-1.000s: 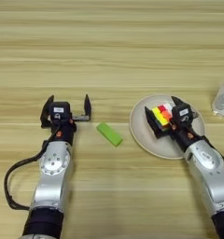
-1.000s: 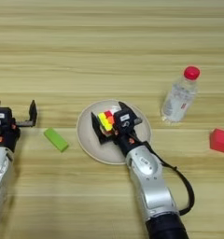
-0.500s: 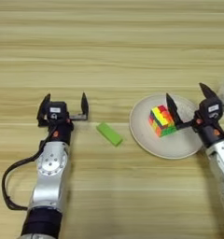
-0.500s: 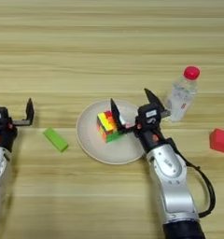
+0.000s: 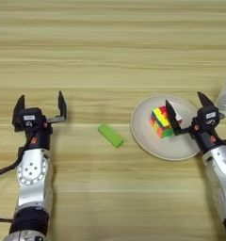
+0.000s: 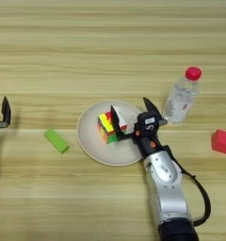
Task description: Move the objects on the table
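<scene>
Right eye view shows the cube (image 6: 110, 127) sitting on the white plate (image 6: 93, 150), with the right gripper (image 6: 131, 120) beside it, jaws spread wide and holding nothing; one finger stands just by the cube's right face, possibly touching. The green block (image 6: 56, 140) lies on the desk (image 6: 110, 47) left of the plate, and the red block (image 6: 223, 141) sits far right, past a clear bottle (image 6: 181, 96). The left gripper (image 5: 39, 108) hovers at the left, jaws wide and empty. Risks, as I judge them: a careless sweep could nudge the cube off the plate, or the right arm could topple the bottle when reaching toward the red block.
</scene>
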Motion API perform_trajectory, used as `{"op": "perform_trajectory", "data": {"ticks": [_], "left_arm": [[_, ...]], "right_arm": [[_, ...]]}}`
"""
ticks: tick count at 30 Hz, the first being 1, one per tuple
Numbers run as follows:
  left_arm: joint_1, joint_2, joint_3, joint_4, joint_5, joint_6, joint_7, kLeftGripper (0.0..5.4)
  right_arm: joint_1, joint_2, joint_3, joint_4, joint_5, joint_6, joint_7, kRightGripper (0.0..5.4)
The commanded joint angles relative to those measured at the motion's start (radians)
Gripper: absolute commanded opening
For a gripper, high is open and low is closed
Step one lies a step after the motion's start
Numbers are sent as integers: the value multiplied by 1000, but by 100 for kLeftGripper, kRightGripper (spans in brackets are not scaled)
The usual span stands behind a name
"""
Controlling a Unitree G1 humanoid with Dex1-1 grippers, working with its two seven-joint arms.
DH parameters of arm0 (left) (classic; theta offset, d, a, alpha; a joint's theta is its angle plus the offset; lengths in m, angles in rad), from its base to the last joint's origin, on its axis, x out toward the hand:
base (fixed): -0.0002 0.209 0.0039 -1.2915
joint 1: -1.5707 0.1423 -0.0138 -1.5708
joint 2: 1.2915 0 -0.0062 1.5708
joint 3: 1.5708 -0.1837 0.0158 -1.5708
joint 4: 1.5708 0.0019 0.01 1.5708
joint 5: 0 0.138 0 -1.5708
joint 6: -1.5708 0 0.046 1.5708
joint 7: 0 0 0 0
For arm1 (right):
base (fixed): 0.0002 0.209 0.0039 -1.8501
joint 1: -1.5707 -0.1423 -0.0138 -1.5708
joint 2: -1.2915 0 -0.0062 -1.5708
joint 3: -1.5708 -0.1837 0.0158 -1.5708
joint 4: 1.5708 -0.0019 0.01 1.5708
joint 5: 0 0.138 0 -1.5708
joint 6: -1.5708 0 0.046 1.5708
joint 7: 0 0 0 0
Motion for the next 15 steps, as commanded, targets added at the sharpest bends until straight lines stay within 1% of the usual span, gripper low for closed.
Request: {"op": "perform_trajectory", "data": {"ticks": [1, 4, 8, 12, 15], "left_arm": [[-24, 10, 10, 65, -15, -39, -15, 540], [-32, 18, 16, 91, -14, -58, -23, 540], [-38, 26, 21, 117, -15, -70, -35, 540], [-39, 30, 25, 127, -19, -77, -45, 540], [-41, 44, 38, 145, -24, -82, -47, 540]], "right_arm": [[-1, 12, -32, 7, 8, -43, -34, 538], [13, 12, -41, -15, 9, -53, -41, 538], [43, 22, -35, -38, 2, -70, -49, 538], [50, 29, -33, -38, -10, -75, -62, 538], [54, 25, -55, -26, -33, -94, -101, 538]]}}
